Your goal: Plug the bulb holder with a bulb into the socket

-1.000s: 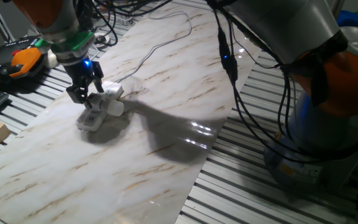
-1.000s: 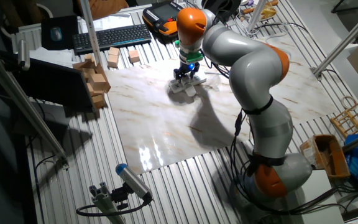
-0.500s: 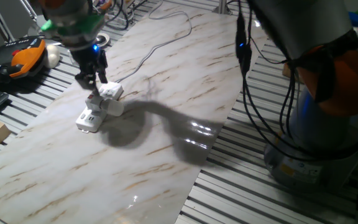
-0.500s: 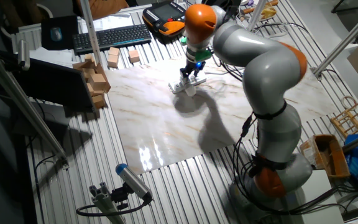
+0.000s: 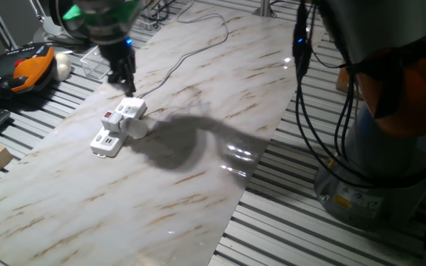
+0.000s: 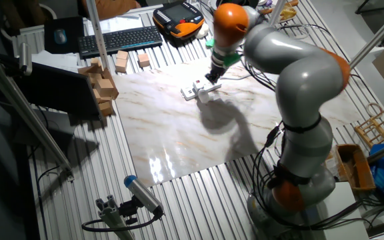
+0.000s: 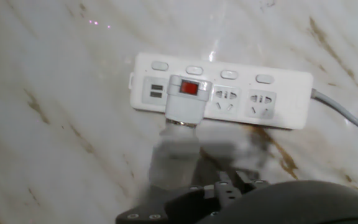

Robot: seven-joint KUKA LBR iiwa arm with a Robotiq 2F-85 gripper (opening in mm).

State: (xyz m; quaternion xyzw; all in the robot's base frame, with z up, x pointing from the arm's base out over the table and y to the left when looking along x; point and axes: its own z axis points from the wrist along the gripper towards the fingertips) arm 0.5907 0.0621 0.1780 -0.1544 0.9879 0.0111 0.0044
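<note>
The socket [image 7: 272, 93] is a long white power strip lying on the marble board, with its pale grey cord [image 7: 347, 118] leaving on the right. The bulb holder [image 7: 188, 106], white with a red rocker switch, sits in the strip's second outlet from the left. The bulb [image 7: 174, 155] sticks out sideways from it over the board. In one fixed view the strip [image 5: 108, 140], holder [image 5: 117, 117] and bulb [image 5: 136, 128] lie together. My gripper [image 5: 126, 83] hangs above and behind them, empty, touching nothing. It also shows in the other fixed view [image 6: 213, 75] above the strip [image 6: 195, 90].
An orange and black pendant [image 5: 28, 70] and a clear box [image 5: 95, 63] lie left of the board. A keyboard [image 6: 119, 40] and several wooden blocks [image 6: 102, 83] lie beyond the board's edge. The arm's cables [image 5: 302, 89] hang over the right side.
My gripper has let go of the bulb holder, lifted and drawn back from the strip. The holder and bulb stay in the strip.
</note>
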